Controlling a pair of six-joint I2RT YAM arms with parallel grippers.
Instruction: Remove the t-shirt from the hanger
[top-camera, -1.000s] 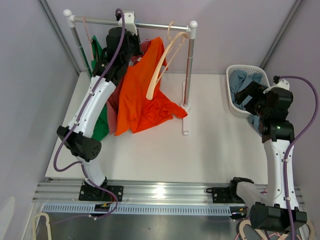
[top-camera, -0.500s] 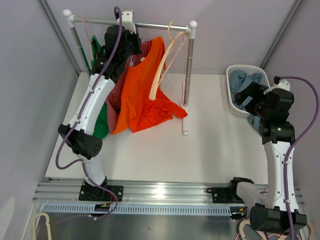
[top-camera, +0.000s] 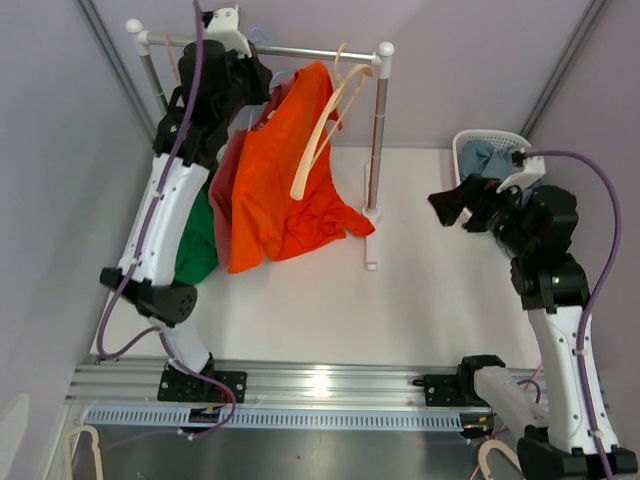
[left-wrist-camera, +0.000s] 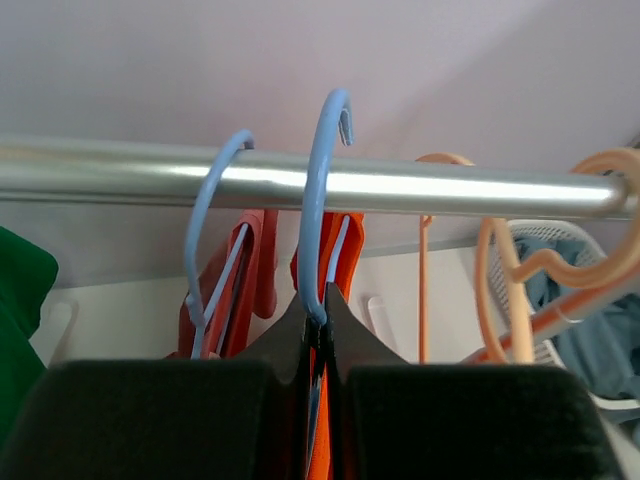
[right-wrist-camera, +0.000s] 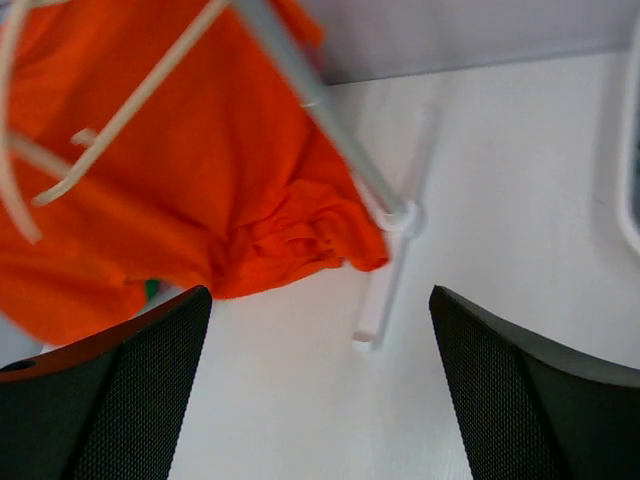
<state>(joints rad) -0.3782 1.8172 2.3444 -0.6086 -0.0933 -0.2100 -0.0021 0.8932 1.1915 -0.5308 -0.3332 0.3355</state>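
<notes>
An orange t-shirt (top-camera: 285, 180) hangs from a blue hanger (left-wrist-camera: 320, 200) on the rack's rod (top-camera: 310, 51), and its hem bunches on the table by the rack's right post. My left gripper (top-camera: 258, 88) is up at the rod. In the left wrist view it (left-wrist-camera: 325, 305) is shut on the neck of the blue hanger's hook, with orange cloth (left-wrist-camera: 347, 240) just behind. The hook curls over the rod and sits a little above it. My right gripper (top-camera: 452, 207) is open and empty over the table, right of the rack. It faces the shirt's hem (right-wrist-camera: 290, 245).
A red shirt (top-camera: 225, 180) on a second blue hanger (left-wrist-camera: 205, 230) and a green garment (top-camera: 195, 245) hang to the left. A bare cream hanger (top-camera: 318, 135) and peach hangers (left-wrist-camera: 500, 270) hang to the right. A white basket (top-camera: 481, 136) of blue clothes stands at the far right.
My left gripper has risen towards the rod with the hanger's hook, lifting the shirt slightly. My right arm has swung left from the basket out over the table.
</notes>
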